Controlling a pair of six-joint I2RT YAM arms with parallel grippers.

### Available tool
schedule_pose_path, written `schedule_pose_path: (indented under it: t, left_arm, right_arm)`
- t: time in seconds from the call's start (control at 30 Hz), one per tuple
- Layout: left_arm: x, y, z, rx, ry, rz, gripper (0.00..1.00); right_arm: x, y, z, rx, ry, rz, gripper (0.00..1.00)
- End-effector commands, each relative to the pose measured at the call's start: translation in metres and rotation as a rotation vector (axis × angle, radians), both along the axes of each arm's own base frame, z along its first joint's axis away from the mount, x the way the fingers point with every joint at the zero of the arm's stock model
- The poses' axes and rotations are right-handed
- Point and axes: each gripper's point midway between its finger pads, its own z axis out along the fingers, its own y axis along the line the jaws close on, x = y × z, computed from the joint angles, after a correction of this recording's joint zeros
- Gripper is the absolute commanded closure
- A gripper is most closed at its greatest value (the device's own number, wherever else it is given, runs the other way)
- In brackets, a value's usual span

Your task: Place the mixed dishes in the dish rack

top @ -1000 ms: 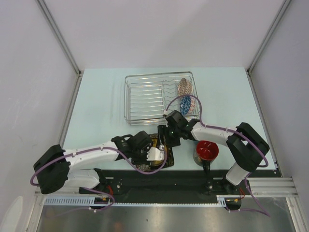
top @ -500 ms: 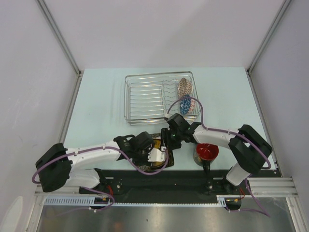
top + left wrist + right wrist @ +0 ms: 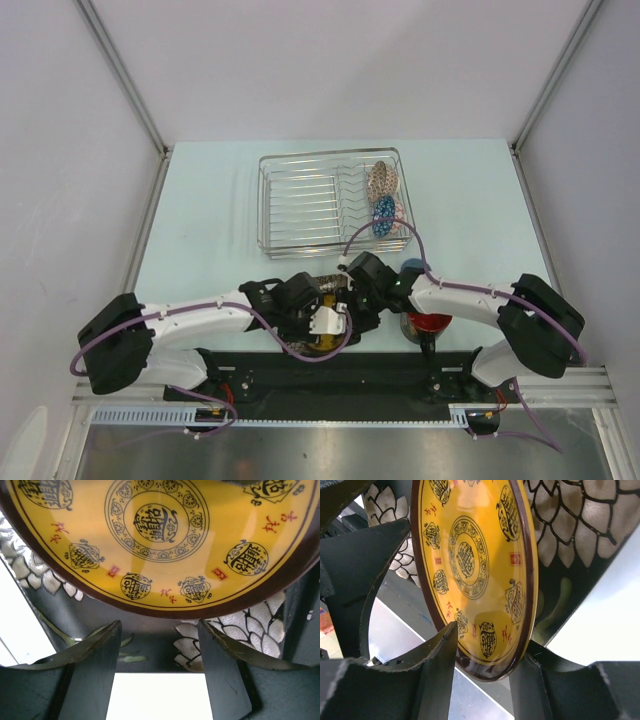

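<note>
Pale worktop (image 3: 200,200) is carrying the wire dish rack (image 3: 300,205) at its far side. Square plate (image 3: 150,555) is sitting near the front edge, outside the rack, between both arms. Left pincer (image 3: 159,627) is standing part open over its black border, gripping nothing. Right pincer (image 3: 487,645) is straddling the round yellow plate's rim; grip cannot be confirmed.

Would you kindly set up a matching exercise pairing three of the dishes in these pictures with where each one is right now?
Things:
1. round yellow plate
2. mug with red inside
3. speckled bowl

Places:
A. standing on edge in the dish rack, far right corner
B. outside the rack, partly hidden by the right arm
C. rim between the right gripper fingers

Pairs: 1-C; 2-B; 3-A
</note>
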Motion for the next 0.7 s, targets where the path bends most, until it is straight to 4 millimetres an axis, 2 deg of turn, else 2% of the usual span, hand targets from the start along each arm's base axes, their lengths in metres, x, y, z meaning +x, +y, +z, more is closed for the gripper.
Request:
schedule_pose_path:
  t: [0.0,0.3,0.37,0.5,0.67]
  left_arm:
    - [0.011,-0.036,0.019,-0.132,-0.044,-0.001,0.32]
    - [0.014,-0.033,0.021,-0.122,-0.064,-0.002,0.33]
    - [0.015,-0.033,0.022,-0.123,-0.07,0.0,0.33]
    - [0.015,-0.033,0.024,-0.123,-0.072,-0.002,0.32]
    - [0.018,-0.034,0.032,-0.129,-0.088,0.011,0.33]
  right_arm:
    - [0.0,0.023,0.033,0.155,-0.023,0.033,0.53]
    - [0.029,0.027,0.022,0.134,-0.087,-0.06,0.55]
    - [0.037,0.028,0.021,0.13,-0.114,-0.088,0.6]
    - [0.044,0.031,0.024,0.143,-0.141,-0.117,0.63]
    - [0.049,0.029,0.029,0.144,-0.164,-0.137,0.77]
